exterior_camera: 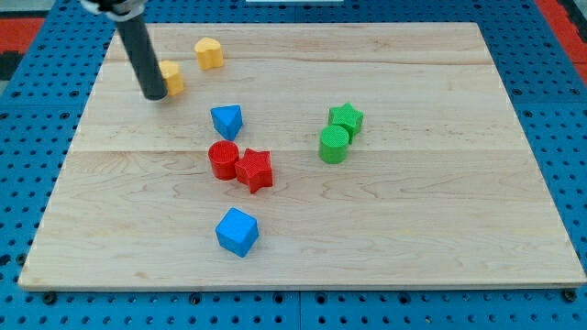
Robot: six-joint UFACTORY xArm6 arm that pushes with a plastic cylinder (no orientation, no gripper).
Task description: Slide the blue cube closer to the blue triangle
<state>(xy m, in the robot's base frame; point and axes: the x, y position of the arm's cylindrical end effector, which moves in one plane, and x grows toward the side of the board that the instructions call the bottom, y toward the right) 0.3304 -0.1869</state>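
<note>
Near the view's top left of the bench (413,238), the tip (154,95) rests just beside a yellow block (171,78), with a second yellow block (209,53) off to its right. The arm carries no hand, only a rod, so nothing is grasped. The blue cube (238,231) lies well below and right of the tip, untouched. The blue triangle (227,120) sits nearer the tip, down and right. Between them stand a red cylinder (222,159) and red star (254,170). The push seems not yet begun; the whole slide is left.
</note>
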